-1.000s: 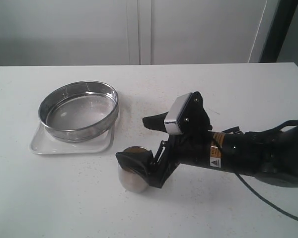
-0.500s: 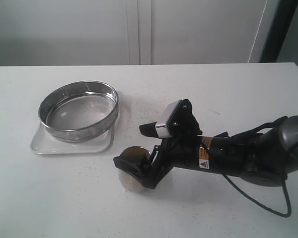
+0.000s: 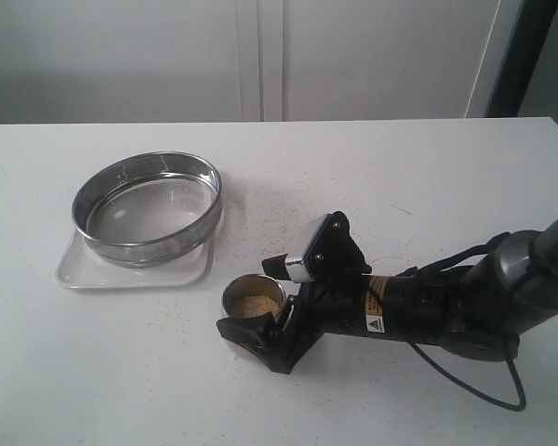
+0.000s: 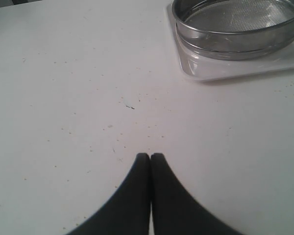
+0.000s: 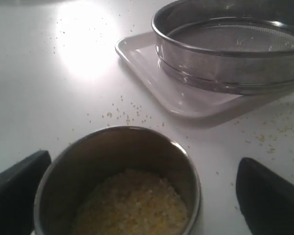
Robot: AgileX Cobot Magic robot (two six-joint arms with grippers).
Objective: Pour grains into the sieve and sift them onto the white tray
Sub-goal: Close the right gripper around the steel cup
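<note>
Grains (image 5: 134, 205) in one cup (image 5: 112, 152), right pincer (image 5: 142, 164) spread around it, left pincer (image 4: 150, 156) closed, one sieve (image 3: 149, 243), one tray (image 3: 82, 274).

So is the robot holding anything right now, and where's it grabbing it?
Nothing yet. The right gripper stands open around the steel cup; the left gripper is shut, empty.

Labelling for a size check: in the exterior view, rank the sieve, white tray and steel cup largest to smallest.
1-2 (tie): the sieve and the white tray, similar width; tray partly hidden underneath.
3: the steel cup, clearly smallest.
</note>
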